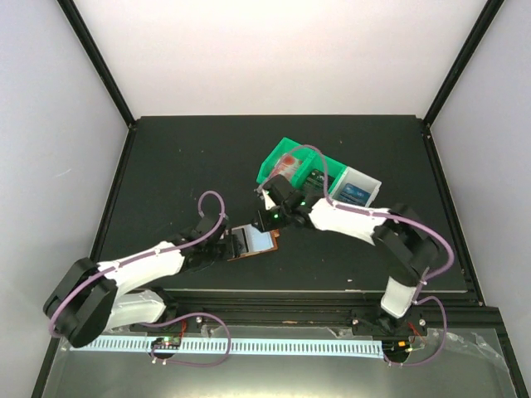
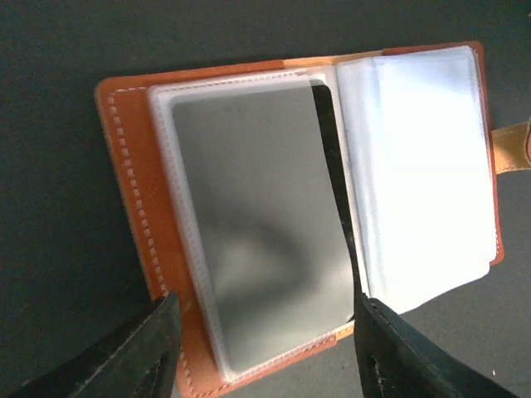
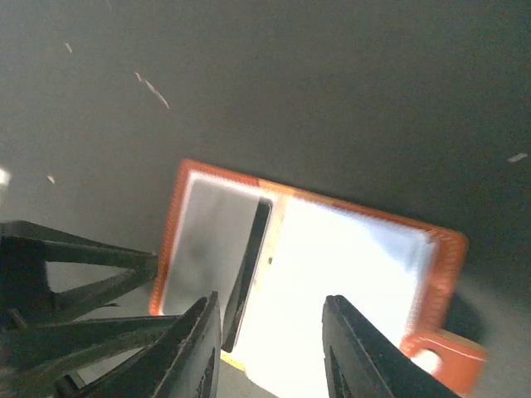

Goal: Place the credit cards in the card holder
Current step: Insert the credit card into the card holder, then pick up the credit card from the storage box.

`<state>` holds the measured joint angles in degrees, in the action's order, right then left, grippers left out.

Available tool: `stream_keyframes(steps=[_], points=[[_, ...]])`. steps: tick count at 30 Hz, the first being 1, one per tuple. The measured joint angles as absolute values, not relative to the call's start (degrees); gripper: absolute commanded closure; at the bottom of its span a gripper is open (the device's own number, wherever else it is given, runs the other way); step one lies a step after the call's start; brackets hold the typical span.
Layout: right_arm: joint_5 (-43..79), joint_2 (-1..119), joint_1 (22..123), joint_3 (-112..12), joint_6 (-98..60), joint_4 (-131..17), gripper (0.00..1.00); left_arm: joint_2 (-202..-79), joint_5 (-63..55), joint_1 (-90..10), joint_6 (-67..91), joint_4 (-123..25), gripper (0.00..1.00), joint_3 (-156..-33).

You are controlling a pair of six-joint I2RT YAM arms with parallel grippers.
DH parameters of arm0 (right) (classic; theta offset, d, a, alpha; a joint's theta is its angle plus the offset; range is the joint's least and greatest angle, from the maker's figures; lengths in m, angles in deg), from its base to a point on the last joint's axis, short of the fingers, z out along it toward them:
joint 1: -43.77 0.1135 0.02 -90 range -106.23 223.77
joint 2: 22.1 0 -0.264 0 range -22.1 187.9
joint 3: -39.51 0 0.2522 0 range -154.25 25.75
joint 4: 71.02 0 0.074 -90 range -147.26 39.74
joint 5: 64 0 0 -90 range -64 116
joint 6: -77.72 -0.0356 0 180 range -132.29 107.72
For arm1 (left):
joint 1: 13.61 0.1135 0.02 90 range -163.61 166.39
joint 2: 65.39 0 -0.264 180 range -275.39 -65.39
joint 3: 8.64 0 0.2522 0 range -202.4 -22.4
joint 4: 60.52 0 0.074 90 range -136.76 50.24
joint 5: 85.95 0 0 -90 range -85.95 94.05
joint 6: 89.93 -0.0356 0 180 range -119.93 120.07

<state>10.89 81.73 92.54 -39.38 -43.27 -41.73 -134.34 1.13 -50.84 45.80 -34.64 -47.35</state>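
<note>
Your brown leather card holder (image 1: 253, 242) lies opened flat on the dark surface (image 1: 182, 166), between the two arms. A dark blackish plastic card (image 2: 257, 215) looks fully seated in the clear sleeve on one leaf. The clear plastic sleeves (image 2: 423, 166) on the other leaf look empty, with the narrow strap (image 2: 514, 149) poking out past them.

Your left pincer (image 2: 265, 311) stands wide, its fingers on either side of the near edge of the loaded leaf and holding nothing. Your right pincer (image 3: 271, 303) is parted too, hanging above the holder and empty.

I'd judge one insertion finished and the step in hand to be letting go and clearing off.

Next you need another card. The blue cards (image 1: 353, 192) sit in the white plastic bin (image 1: 373, 181), behind your right arm and beside the green plastic bin (image 1: 278, 153), which shows something red that is too small to name. Lift the right pincer straight up so that it doesn't drag the sleeves, then reach back for one thin card by its edge. Meanwhile, set the left pincer to pin the leather so the holder doesn't slide or flip shut when the next card is pushed in.
</note>
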Motion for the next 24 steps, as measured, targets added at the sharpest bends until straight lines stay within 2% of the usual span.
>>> stream_keyframes(steps=[4,11,18,24], points=[[16.4,73.1,91.2,-39.3,-41.7,-38.4,0.57,-129.7,2.8,-50.8,44.8,-29.0,0.21,-48.7],[26.4,59.5,82.9,-39.2,-35.0,-30.4,0.40,-123.1,4.7,-50.8,41.1,-25.6,0.02,-56.0],[31.6,58.1,71.4,-43.2,-28.3,-23.3,0.37,-120.0,5.5,-50.5,37.7,-26.8,0.01,-58.6],[35.5,59.6,67.4,-43.6,-27.7,-21.2,0.38,-121.0,2.6,-50.1,35.5,-31.4,0.01,-58.6]])
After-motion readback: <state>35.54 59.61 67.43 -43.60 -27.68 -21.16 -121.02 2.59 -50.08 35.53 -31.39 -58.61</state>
